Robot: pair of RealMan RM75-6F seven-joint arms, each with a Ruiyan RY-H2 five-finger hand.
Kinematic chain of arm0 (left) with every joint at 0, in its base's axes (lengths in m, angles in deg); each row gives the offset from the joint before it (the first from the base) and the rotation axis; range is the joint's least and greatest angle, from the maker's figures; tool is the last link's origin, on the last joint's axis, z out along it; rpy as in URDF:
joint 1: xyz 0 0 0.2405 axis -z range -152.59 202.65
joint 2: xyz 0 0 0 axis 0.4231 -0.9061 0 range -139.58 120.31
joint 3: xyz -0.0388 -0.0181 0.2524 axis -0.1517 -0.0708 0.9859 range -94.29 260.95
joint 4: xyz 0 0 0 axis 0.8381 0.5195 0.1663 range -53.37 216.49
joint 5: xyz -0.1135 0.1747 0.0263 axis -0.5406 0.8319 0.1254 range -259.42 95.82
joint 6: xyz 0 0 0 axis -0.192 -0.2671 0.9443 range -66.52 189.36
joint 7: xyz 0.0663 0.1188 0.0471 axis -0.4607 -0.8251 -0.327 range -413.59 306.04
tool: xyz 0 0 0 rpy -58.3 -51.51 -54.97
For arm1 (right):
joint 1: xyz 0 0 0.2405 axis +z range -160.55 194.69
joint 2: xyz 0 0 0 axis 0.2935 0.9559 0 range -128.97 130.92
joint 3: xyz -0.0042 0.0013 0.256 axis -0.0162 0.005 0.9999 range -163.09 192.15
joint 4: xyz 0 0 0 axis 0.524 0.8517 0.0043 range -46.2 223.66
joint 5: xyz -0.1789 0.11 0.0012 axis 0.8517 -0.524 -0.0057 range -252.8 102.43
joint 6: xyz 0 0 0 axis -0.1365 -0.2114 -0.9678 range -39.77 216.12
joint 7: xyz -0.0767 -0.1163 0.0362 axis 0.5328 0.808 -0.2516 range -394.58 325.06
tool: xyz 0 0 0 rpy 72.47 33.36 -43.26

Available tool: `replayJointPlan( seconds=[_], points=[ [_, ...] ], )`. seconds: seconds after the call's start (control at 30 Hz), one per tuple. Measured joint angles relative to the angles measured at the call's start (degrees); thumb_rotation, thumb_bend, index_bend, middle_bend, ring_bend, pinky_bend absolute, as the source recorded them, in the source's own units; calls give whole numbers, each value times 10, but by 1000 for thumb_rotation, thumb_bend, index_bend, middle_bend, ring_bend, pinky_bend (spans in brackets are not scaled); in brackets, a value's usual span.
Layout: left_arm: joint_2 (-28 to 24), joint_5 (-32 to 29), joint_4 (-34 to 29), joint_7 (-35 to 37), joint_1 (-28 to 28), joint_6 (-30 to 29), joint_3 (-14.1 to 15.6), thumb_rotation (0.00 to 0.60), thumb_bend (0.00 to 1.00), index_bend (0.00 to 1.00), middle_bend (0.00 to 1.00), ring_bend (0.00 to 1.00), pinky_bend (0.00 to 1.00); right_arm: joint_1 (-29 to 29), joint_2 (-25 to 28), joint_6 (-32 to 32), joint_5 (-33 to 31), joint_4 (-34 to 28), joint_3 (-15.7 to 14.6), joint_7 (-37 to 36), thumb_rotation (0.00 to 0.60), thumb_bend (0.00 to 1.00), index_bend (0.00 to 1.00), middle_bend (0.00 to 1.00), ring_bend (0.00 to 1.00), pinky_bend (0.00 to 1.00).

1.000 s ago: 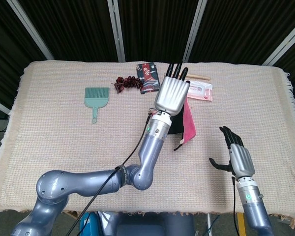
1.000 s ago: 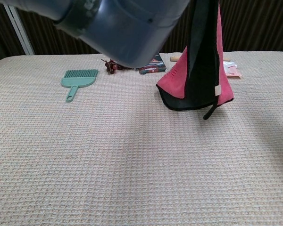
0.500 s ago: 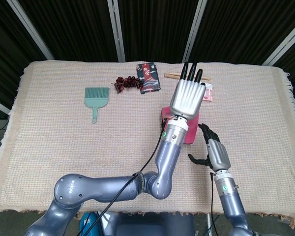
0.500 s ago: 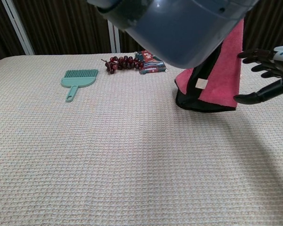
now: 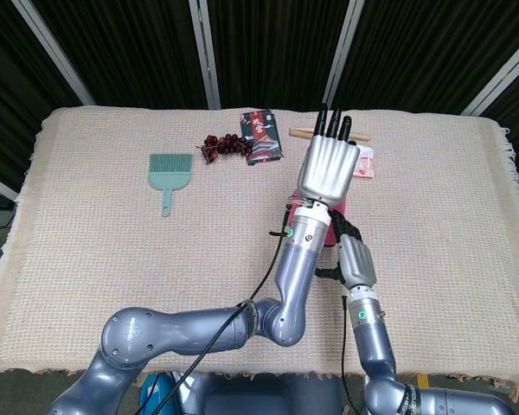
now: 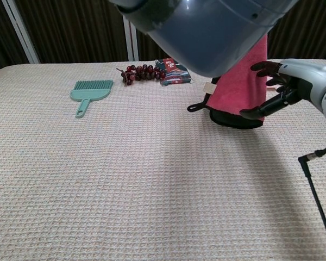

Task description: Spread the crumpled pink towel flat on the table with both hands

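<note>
The pink towel (image 6: 242, 81) with a black border hangs bunched from my left hand (image 5: 329, 166), its lower edge just above the table. The head view shows that hand from the back with its fingers straight, covering most of the towel (image 5: 342, 211). In the chest view only the left forearm shows, filling the top. My right hand (image 6: 281, 87) is at the towel's right edge with fingers spread and the thumb low against the cloth, not closed on it. The head view has the right hand (image 5: 355, 258) just in front of the left wrist.
A green brush (image 5: 169, 169) lies at the left. A bunch of red grapes (image 5: 223, 145) and a dark packet (image 5: 261, 136) lie at the back. Wooden sticks (image 5: 304, 132) and a pink-white packet (image 5: 365, 162) sit behind the left hand. A beige woven cloth (image 6: 125, 179) covers the table.
My left hand carried the hanging towel to the right. My right hand came in from the front right and now reaches the towel's right edge.
</note>
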Motion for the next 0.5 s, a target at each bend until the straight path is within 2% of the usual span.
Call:
replayJointPlan(
  seconds=[0.5],
  points=[
    [-27,-36,-12,-87,3,-36,15,600,667,733,158,0,0,8,8,12,-39,41,20,-23,600,257,0,0,0,0]
  ],
)
